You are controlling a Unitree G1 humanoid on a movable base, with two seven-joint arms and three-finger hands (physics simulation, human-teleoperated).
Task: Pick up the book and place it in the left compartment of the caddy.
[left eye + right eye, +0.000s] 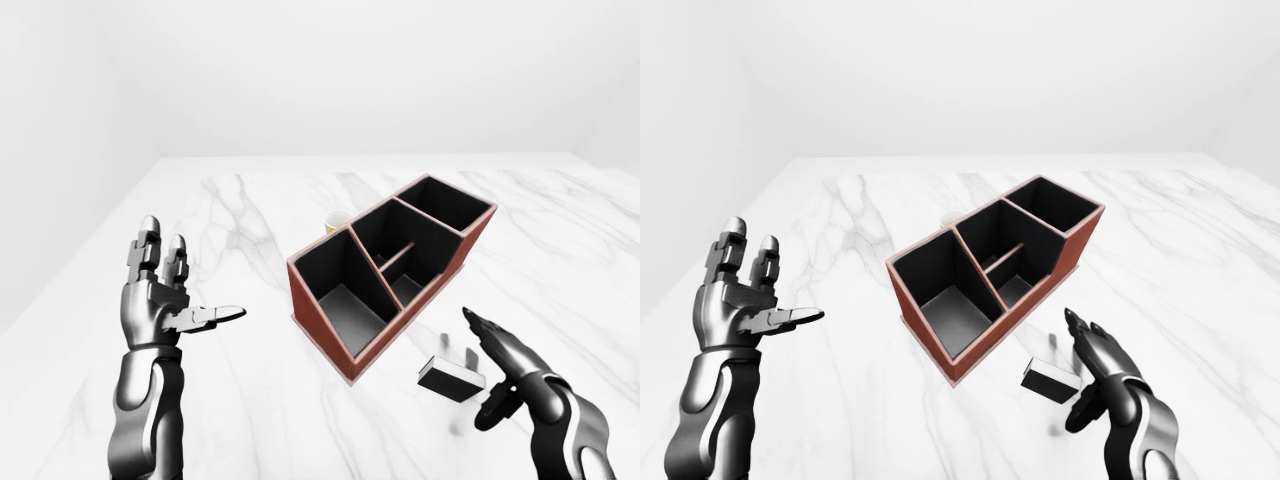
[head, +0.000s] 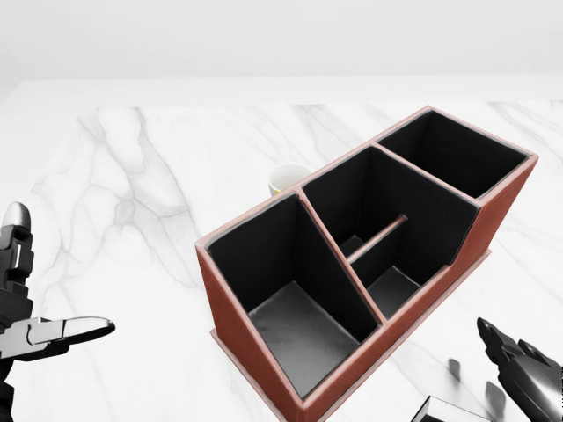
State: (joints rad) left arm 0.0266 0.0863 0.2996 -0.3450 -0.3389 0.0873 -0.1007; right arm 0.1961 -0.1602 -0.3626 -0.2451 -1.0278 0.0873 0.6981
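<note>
The small dark book (image 1: 451, 378) stands upright on the white desk (image 1: 250, 400) just beside the caddy (image 1: 390, 270), looks stiff and light, so the right hand's (image 1: 515, 375) wide-open fingers (image 1: 487, 328) should pinch its two long edges.

This is no lived-in room but a bare simulated test space: blank white walls (image 1: 330, 70) rise all round with no window, shelf or fitting on them, and everything has the flat, clean look of a render. A broad white marble worktop (image 1: 230, 210) with grey veining runs to its far edge, carrying only a red-brown caddy (image 1: 330, 345) with black compartments, a small cup (image 2: 288, 178) just beyond it and a dark book (image 1: 451, 379) near the worktop's near edge.
</note>
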